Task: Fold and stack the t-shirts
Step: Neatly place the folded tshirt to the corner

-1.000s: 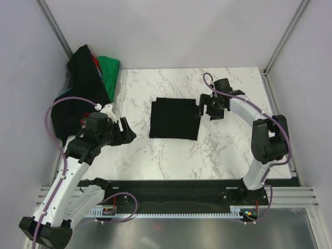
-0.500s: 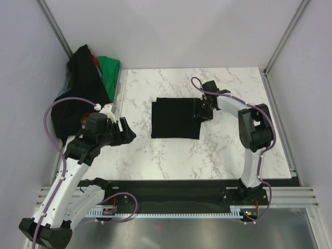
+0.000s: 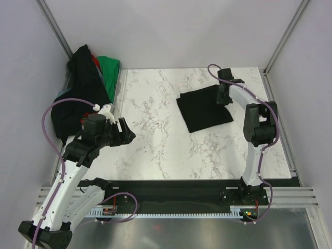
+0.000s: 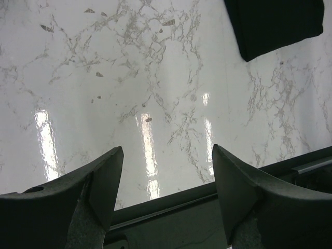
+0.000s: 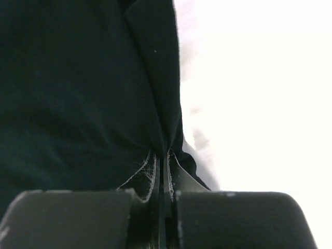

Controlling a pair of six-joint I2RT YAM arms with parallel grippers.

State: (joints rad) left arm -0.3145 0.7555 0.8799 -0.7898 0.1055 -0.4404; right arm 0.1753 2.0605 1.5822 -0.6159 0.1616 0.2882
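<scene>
The pile of t-shirts lay at the far left corner, just off the left edge of the surface. It was mostly black cloth, with a green t-shirt and a strip of red showing at its far side. Only the top view showed this pile.

The left arm's fingers hung over the left part of the surface, near the left edge and well apart from the pile. The top view did not resolve their gap. The left wrist view showed the fingers spread wide with bare marble between them and nothing held. It also caught the near edge of the folded black t-shirt at its upper right.

The folded black t-shirt lay flat on the far right part of the surface, turned at an angle to the edges. The right arm's fingers sat at about the middle of its right edge. From above, the grip could not be read. The right wrist view showed the fingers pressed together on a pinched fold of the black cloth, with bright surface to the right of it.
</scene>
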